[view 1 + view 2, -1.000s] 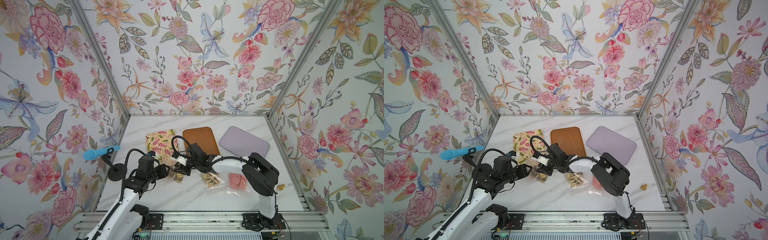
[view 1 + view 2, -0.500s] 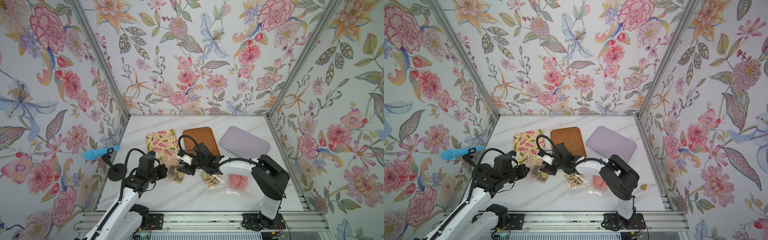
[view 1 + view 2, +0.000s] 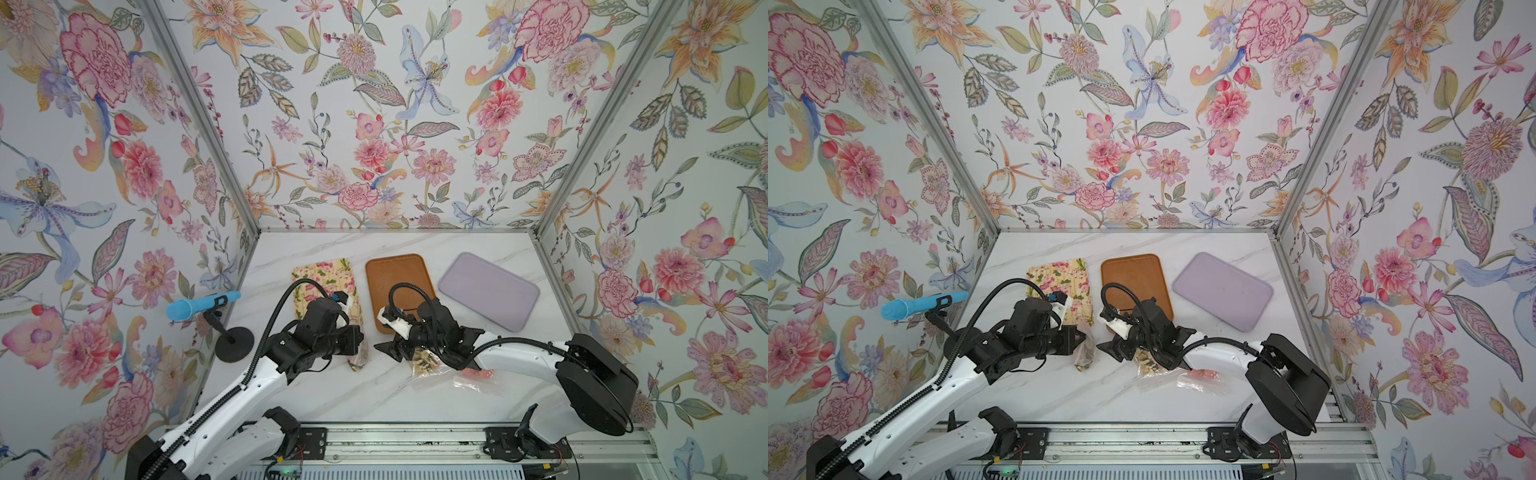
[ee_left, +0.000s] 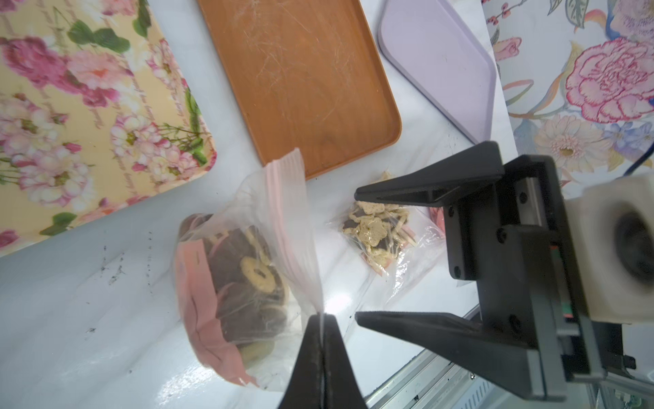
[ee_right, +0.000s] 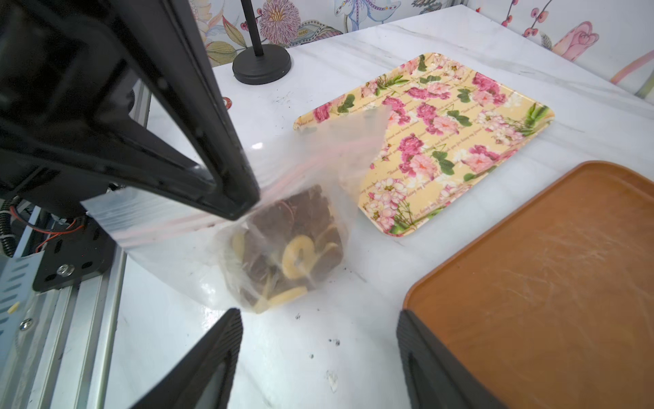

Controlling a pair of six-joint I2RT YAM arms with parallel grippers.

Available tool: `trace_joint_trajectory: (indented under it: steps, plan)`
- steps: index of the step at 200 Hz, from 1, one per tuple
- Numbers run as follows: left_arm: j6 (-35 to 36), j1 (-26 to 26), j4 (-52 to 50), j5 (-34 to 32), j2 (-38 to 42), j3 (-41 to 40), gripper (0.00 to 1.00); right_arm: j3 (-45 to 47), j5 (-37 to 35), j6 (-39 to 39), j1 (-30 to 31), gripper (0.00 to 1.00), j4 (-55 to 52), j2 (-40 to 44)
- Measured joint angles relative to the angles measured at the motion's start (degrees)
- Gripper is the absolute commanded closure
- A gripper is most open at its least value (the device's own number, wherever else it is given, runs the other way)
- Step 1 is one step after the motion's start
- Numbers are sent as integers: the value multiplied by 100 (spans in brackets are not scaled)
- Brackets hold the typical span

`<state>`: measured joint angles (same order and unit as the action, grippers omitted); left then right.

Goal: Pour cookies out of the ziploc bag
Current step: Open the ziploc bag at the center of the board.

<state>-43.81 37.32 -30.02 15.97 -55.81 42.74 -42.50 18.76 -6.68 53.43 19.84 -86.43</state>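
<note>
The ziploc bag (image 3: 360, 358) hangs above the marble table, clear with a pink zip strip. In it are cookies (image 4: 255, 273): dark brown rounds, beige rings and pink pieces. My left gripper (image 4: 322, 317) is shut on the bag's top edge near the zip and holds it up; the right wrist view shows the left gripper (image 5: 244, 205) pinching the film. My right gripper (image 5: 318, 315) is open just right of the bag with nothing between its fingers. In both top views the two grippers face each other across the bag (image 3: 1086, 353).
A second small bag (image 3: 424, 365) of beige and dark pieces and a third bag (image 3: 478, 376) with pink pieces lie under my right arm. Behind stand a floral tray (image 3: 324, 276), a brown tray (image 3: 395, 276) and a lilac tray (image 3: 488, 291). A blue microphone on a stand (image 3: 235, 343) is at the left.
My left gripper has shut on the bag's top edge. My right gripper has opened, let go of the bag and drawn back a little to the right.
</note>
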Motion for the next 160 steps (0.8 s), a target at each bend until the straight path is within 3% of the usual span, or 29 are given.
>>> trace_joint_trajectory:
  steps: [26, 89, 160]
  plan:
    - [-127, 332, -4, -367, -289, 0, 100, 490, -118, 42, 142, 20, 146, 286]
    - [-227, 490, 120, -857, -706, 0, 100, 885, -262, 96, 157, 13, 417, 358]
    - [-256, 621, 232, -874, -763, 131, 100, 376, -76, -57, 157, 13, 844, -612]
